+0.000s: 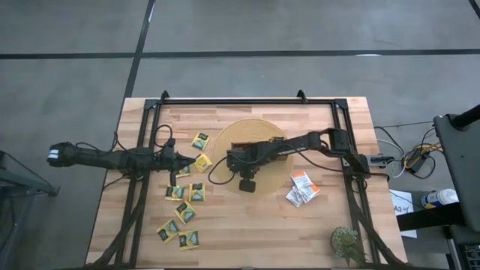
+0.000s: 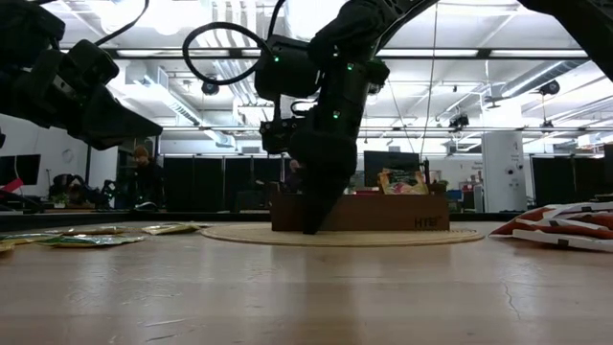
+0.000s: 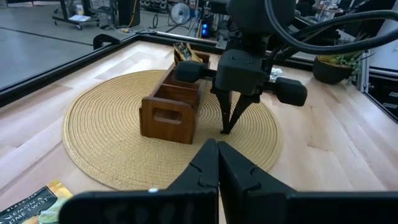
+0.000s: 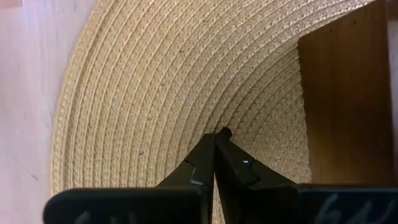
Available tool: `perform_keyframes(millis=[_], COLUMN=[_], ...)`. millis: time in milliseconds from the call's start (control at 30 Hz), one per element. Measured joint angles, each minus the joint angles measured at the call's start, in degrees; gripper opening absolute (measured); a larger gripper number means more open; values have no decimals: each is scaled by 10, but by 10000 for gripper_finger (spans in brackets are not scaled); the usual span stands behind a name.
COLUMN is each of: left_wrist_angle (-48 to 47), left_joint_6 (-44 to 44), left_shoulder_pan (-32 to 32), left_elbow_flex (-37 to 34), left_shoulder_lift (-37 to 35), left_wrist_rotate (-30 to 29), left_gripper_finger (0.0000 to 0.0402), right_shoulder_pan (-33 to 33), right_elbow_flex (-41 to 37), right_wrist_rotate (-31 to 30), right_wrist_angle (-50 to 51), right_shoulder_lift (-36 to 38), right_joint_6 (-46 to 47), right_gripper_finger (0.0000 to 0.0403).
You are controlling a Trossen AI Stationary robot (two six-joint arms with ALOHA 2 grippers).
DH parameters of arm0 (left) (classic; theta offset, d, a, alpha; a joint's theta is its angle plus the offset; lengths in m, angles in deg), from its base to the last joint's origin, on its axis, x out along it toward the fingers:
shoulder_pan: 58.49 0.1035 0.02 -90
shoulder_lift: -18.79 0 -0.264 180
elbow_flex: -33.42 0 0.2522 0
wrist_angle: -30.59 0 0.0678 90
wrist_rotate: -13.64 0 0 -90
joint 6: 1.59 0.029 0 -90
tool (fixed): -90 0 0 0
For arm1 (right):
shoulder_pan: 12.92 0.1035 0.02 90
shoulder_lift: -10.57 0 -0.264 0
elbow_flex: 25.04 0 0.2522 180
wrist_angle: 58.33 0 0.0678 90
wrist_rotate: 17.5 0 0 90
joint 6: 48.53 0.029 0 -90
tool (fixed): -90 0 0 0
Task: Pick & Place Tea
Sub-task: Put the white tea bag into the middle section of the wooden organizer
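Observation:
My right gripper (image 1: 240, 163) is shut and points steeply down at the round woven mat (image 1: 222, 139). Its tips (image 3: 227, 127) stand just beside the near long side of the brown wooden tray (image 3: 171, 106), close to the tray's left end. A tea packet (image 3: 183, 53) sticks up in the tray's far compartment. My left gripper (image 1: 189, 159) is shut and empty, and hovers left of the mat. Several yellow-green tea packets (image 1: 185, 211) lie flat on the table around and in front of it. White-and-orange packets (image 1: 302, 187) lie right of the mat. My right gripper's shut fingertips (image 4: 217, 134) come from above and end at the mat's surface beside the tray. I cannot tell whether they touch the mat. They hold nothing.
A dark frame (image 1: 247, 100) runs along the table's far edge and down both sides. A small plant (image 1: 346, 241) stands at the near right corner. Bare wood lies in front of the mat.

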Motion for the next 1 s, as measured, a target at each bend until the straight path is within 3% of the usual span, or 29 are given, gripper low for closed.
perform_keyframes(millis=[733, 1000], left_wrist_angle=[0, 0], left_joint_6=[0, 0], left_shoulder_pan=[0, 0], left_elbow_flex=[0, 0], left_shoulder_lift=[0, 0], left_wrist_rotate=[0, 0], left_gripper_finger=[0, 0], right_shoulder_pan=[1, 11], right_elbow_flex=[48, 82], right_wrist_rotate=[10, 14], right_wrist_angle=[-3, 61], right_shoulder_lift=[-2, -2], right_joint_6=[3, 15], right_gripper_finger=[8, 8])
